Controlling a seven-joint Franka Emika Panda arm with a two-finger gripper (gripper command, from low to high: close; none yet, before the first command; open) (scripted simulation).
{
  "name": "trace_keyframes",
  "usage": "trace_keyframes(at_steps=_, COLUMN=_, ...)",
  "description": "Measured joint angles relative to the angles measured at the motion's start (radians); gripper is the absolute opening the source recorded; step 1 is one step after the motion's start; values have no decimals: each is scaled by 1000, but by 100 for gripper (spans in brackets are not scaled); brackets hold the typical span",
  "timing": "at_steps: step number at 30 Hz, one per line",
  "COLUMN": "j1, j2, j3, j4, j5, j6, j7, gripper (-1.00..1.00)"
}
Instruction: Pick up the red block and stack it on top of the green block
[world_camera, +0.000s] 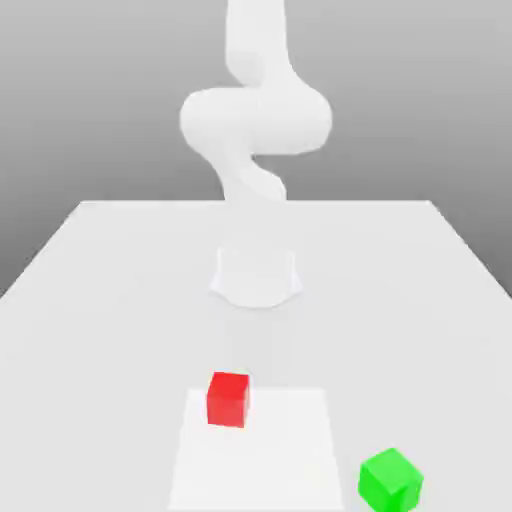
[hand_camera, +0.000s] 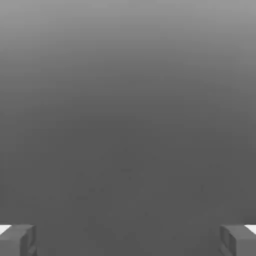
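A small, matte, bright red cube, the red block (world_camera: 228, 398), sits on a flat white table (world_camera: 90, 300) toward the near edge in the exterior view. It rests on the far corner, toward the exterior view's left, of a paler square patch (world_camera: 260, 460) marked on the tabletop. A small, matte, bright green cube of about the same size, the green block (world_camera: 390, 479), stands on the table nearer the camera and toward the exterior view's right, just off that patch's edge. The two cubes are apart, not touching, and each sits flat on the surface; the green one is turned at a slight angle to the red one.

Behind the cubes, a smooth white robot arm (world_camera: 255, 120) rises from a round white base (world_camera: 256, 275) near the middle of the table, bends through a bulky joint and goes up out of the picture.

In the hand view, the gripper (hand_camera: 128, 240) shows as two grey fingertips (hand_camera: 17, 240) at opposite corners of the picture, set wide apart with nothing between them, so the fingers stand spread and hold nothing. Beyond them is a plain grey backdrop that darkens gradually.

Neither cube, the table nor the arm carries any readable writing, label or brand mark.
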Motion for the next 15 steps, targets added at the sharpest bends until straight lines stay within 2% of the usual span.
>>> trace_keyframes(at_steps=15, j1=-46, j2=527, j3=-32, j4=-421, j5=-7, j6=368, j7=35, gripper=0)
